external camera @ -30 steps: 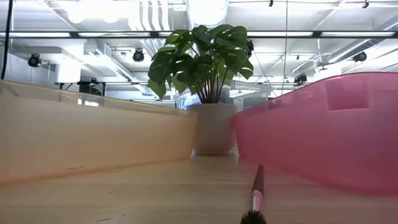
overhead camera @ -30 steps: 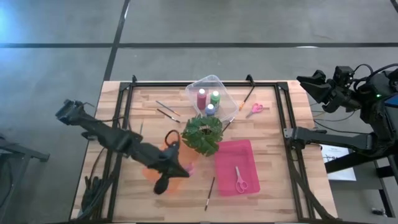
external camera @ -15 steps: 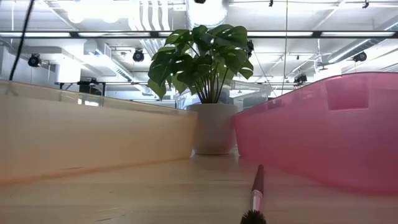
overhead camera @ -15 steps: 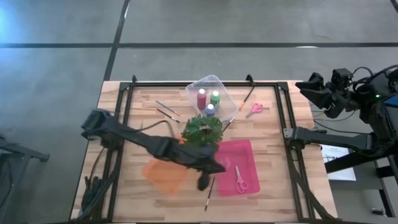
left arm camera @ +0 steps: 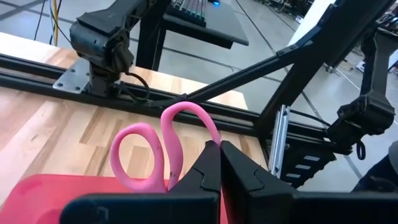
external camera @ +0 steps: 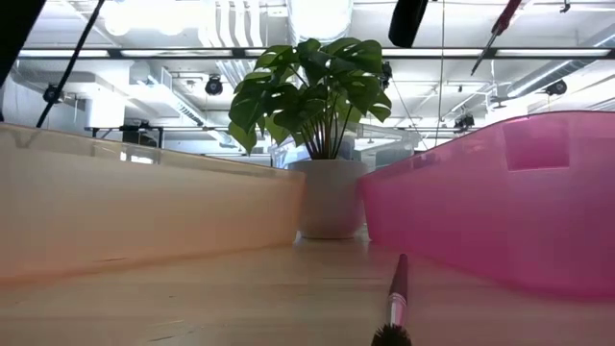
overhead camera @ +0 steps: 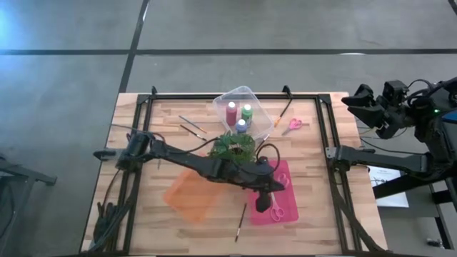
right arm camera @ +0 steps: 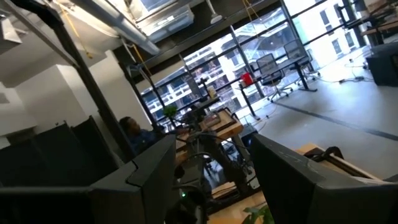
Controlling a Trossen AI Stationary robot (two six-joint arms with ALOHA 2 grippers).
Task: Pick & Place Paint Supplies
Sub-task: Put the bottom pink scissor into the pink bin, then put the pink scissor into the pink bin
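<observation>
My left pincer hangs over the pink tray, its fingers pressed together on pink scissors. Another pair of scissors lies in that tray. The three bottles stand in the clear tray behind the plant. My right pincer waits spread, off the counter's right edge.

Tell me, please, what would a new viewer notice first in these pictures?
The left arm stretches across the table, its shut left gripper over the pink tray, where pink scissors lie. A green plant stands mid-table, with three paint bottles in a clear tray behind it. The right gripper waits open beyond the table's right edge.
</observation>
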